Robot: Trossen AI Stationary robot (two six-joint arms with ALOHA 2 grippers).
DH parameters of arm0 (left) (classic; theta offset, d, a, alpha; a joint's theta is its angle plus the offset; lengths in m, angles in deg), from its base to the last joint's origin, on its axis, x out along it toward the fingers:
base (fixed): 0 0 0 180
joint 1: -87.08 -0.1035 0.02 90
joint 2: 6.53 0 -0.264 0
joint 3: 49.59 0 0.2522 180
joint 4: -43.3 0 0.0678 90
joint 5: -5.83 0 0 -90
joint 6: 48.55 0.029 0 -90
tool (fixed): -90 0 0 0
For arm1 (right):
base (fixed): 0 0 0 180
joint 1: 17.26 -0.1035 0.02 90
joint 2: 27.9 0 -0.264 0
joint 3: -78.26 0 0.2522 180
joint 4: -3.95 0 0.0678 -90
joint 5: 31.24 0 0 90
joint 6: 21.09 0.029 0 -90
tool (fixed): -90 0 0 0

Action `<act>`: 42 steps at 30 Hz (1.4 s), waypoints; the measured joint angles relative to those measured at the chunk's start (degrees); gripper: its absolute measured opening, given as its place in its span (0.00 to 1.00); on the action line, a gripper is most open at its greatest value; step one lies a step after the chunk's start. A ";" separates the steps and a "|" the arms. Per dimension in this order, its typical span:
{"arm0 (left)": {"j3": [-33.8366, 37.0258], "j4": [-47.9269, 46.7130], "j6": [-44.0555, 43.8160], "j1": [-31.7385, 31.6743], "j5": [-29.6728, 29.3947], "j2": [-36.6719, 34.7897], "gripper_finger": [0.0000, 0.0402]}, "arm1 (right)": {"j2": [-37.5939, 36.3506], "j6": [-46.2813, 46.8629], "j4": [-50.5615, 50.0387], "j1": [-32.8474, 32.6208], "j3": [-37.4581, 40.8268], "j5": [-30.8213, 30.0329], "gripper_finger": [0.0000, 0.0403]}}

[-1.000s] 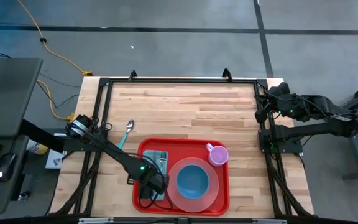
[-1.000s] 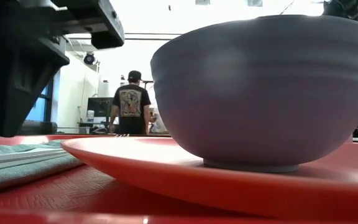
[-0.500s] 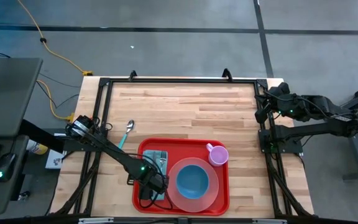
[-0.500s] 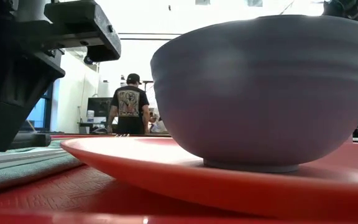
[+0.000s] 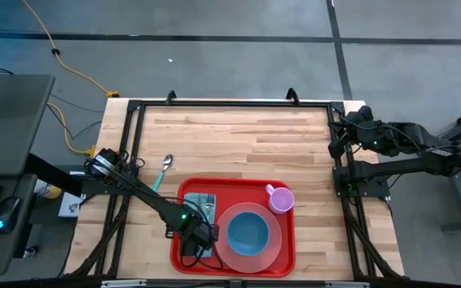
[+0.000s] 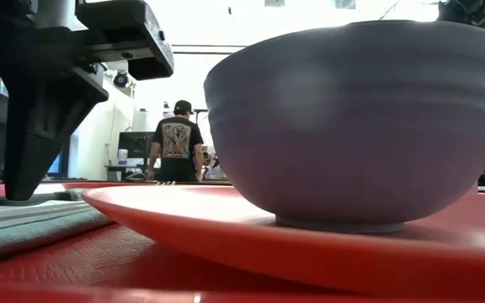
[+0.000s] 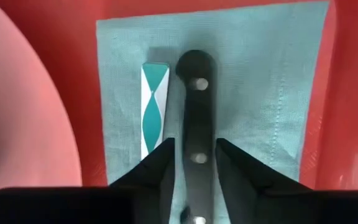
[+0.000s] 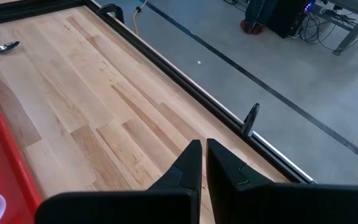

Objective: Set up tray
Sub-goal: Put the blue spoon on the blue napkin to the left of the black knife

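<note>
Tray (image 5: pixel 184 192) holds one plate (image 5: pixel 272 252), bowl (image 5: pixel 247 230), cup (image 5: pixel 280 198), napkin (image 7: pixel 253 74); left fingers (image 7: pixel 157 168) straddle one knife (image 7: pixel 196 118).

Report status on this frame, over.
Left gripper open astride black-handled knife on teal napkin, large red plastic tray. Right gripper shut, parked. Nothing obstructing.

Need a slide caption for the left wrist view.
Left gripper straddling black-handled knife on teal napkin in red tray.

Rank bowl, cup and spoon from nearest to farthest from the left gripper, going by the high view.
Measured from the left gripper, over the tray's left side:
1. Bowl: just to its right, on the plate.
2. Cup: at the tray's far right corner.
3. Spoon: off the tray, on the table beyond its far left corner.
The cup and spoon are close, so their order is tentative.
</note>
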 joint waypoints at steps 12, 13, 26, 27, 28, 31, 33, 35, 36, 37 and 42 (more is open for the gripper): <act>-0.42 -2.85 -3.57 0.00 -1.81 0.00 0.41 | 0.00 -0.41 0.00 0.00 0.00 0.02 0.00; -0.83 -4.10 -3.66 0.00 -2.64 0.00 0.40 | 0.00 -0.42 0.00 0.00 0.00 0.02 0.00; -8.39 -15.09 -4.81 0.00 -5.96 -0.02 0.40 | 0.00 -0.66 0.00 0.00 0.00 -0.55 0.00; -9.48 -16.35 -4.81 -0.02 -7.63 -0.02 0.40 | 0.00 -0.65 0.00 0.00 0.00 -0.55 0.00; -10.51 -17.67 -4.83 -0.06 -9.74 -0.04 0.40 | 0.00 -0.66 0.00 0.00 0.00 -0.55 0.00; -12.68 -21.18 -5.59 -1.19 -13.81 -0.04 0.40 | 0.00 -0.65 0.01 0.00 0.00 -0.55 0.00; -13.11 -22.60 -9.12 -2.48 -16.59 -0.65 0.40 | 0.00 -0.66 0.01 0.00 0.00 -0.55 0.00; -13.11 -23.69 -15.10 -4.20 -20.34 -1.62 0.40 | 0.00 -0.65 0.02 0.00 0.00 -0.51 0.00; -13.11 -23.74 -18.62 -5.20 -22.28 -2.24 0.40 | 0.00 -0.66 0.02 0.00 0.00 -0.48 0.00; -13.09 -24.08 -22.28 -6.25 -24.49 -3.07 0.40 | 0.00 -0.66 0.02 0.00 0.00 -0.46 0.00; -13.09 -24.58 -40.52 -11.43 -34.92 -9.70 0.40 | 0.00 -0.52 0.02 0.00 0.00 -0.20 0.00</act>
